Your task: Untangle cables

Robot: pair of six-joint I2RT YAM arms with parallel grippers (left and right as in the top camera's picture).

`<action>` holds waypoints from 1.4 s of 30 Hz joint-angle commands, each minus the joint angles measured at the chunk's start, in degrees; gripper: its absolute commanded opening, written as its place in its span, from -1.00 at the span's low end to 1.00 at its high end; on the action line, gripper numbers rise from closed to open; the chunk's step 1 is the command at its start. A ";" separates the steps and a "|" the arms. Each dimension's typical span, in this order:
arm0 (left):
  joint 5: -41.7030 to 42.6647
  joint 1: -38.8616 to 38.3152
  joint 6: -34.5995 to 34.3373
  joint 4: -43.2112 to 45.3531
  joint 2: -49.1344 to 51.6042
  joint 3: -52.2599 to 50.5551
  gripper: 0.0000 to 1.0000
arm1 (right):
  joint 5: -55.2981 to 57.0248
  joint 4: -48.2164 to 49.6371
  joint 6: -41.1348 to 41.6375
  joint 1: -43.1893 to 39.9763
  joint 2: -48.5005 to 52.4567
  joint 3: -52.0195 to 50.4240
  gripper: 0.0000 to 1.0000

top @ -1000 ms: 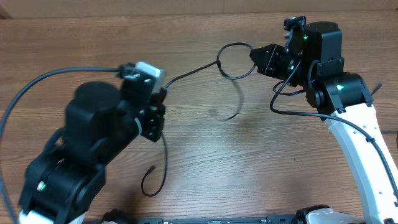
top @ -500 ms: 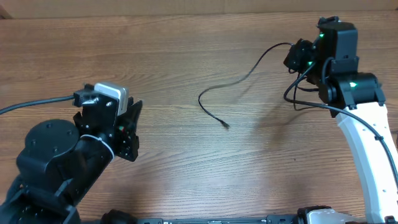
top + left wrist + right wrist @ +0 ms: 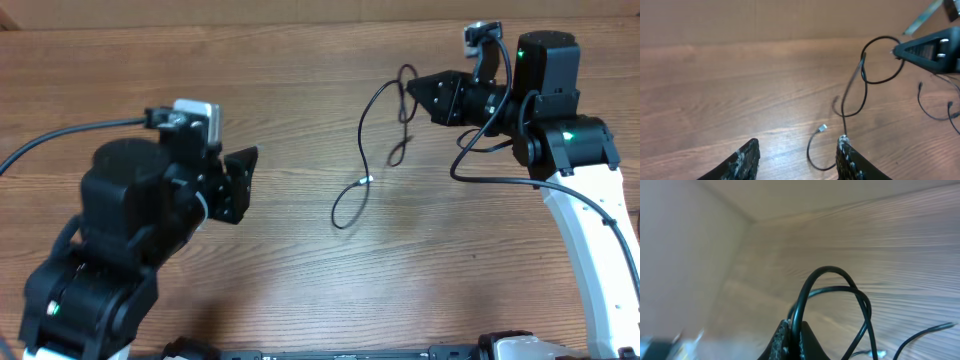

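Note:
A thin black cable (image 3: 362, 130) hangs in loose loops from my right gripper (image 3: 412, 88), which is shut on its upper bend (image 3: 830, 271) at the fingertips (image 3: 786, 332). The cable trails down above the wooden table, with a small silver plug (image 3: 366, 180) and a low loop (image 3: 340, 215) hanging in the air. My left gripper (image 3: 244, 185) is to the left of that loop. It is open, with nothing between its fingers (image 3: 747, 160). In the left wrist view, the plug (image 3: 822, 128) and the low loop hang just ahead of the right finger (image 3: 847, 159).
A thick black wire (image 3: 50, 140) arcs from the left arm across the table's left side. Dark wires (image 3: 480, 178) hang beside the white right arm (image 3: 590, 250). A pale wall (image 3: 790, 20) borders the far edge of the table.
My left gripper has let go of the cable and opened, after swinging back and forward again. My right gripper moved right then back left, and the cable now hangs in new loops.

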 commanded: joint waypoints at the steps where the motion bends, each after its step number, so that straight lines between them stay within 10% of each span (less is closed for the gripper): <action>1: 2.86 0.59 -1.95 0.26 2.43 0.79 -0.02 | -12.48 0.46 -3.61 0.31 -1.20 0.50 -0.92; 34: 13.88 0.57 1.27 5.42 10.88 0.76 0.04 | -42.95 0.87 -8.52 10.01 -1.20 0.52 -0.93; 42: 12.37 0.63 -5.70 6.95 11.67 0.76 0.07 | -46.18 -1.40 -21.51 10.05 -1.20 0.50 -0.93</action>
